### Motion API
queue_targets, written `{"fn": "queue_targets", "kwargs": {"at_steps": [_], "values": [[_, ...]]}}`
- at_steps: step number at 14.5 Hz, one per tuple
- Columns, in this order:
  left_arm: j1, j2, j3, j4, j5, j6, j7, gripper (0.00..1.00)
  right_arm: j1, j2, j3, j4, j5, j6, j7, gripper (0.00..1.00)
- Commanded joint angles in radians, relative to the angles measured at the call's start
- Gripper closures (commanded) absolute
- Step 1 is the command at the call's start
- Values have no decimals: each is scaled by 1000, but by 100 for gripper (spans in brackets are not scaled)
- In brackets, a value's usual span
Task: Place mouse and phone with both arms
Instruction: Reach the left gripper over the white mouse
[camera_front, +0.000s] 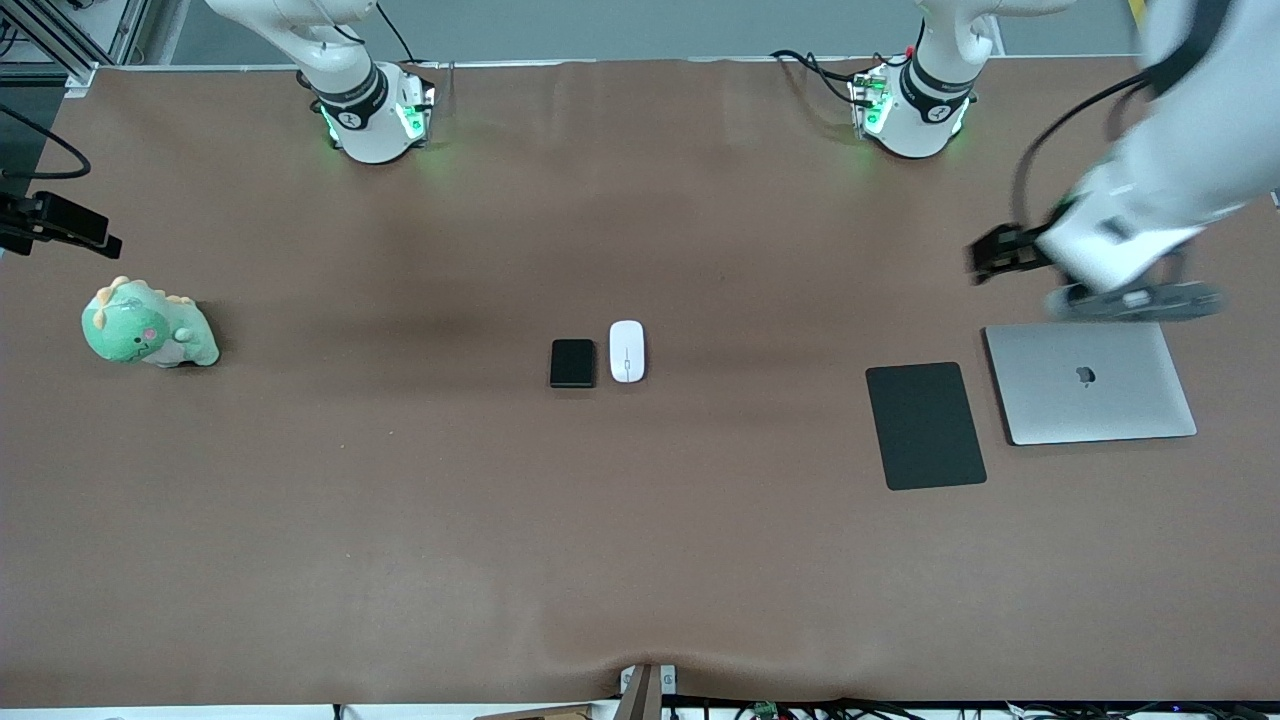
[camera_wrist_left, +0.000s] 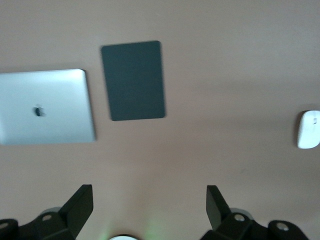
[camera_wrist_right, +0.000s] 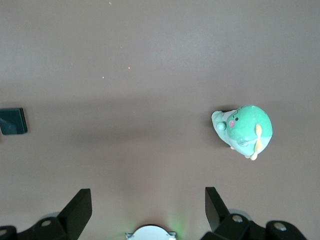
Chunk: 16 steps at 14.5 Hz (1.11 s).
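White glossy oval mouse (camera_front: 627, 351) lies just beside the small black slab phone (camera_front: 572, 363) mid-table; left gripper (camera_wrist_left: 150, 206) and right gripper (camera_wrist_right: 148, 207) (both spread, empty) hang above.

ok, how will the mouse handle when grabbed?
The mouse looks glossy and domed, so fingers may slip off it. It is low and flat-lying, so unlikely to tip or roll. The phone lies close beside it, so a push might knock that.

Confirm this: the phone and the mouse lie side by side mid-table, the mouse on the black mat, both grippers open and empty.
Wrong on one point: the mouse lies on the bare table, apart from the black mat, as the front view shows. The phone does lie beside it, and the left gripper and right gripper are open and empty.
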<state>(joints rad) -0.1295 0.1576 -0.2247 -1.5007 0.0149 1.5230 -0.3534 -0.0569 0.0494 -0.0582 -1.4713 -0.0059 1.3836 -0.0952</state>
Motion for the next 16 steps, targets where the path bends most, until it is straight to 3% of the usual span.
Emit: {"fn": "queue_targets", "kwargs": {"at_steps": [1, 7, 11, 16], "values": [[-129, 84, -28, -1, 3, 83, -166, 0, -24, 15, 11, 2, 1, 2, -57, 0], [-424, 322, -27, 5, 8, 403, -482, 0, -26, 82, 11, 5, -8, 6, -52, 0], [-484, 463, -27, 5, 101, 515, -548, 0, -29, 127, 12, -6, 14, 35, -41, 0], [-536, 591, -25, 10, 143, 684, -654, 0, -26, 128, 12, -102, 47, 126, -38, 0]]}}
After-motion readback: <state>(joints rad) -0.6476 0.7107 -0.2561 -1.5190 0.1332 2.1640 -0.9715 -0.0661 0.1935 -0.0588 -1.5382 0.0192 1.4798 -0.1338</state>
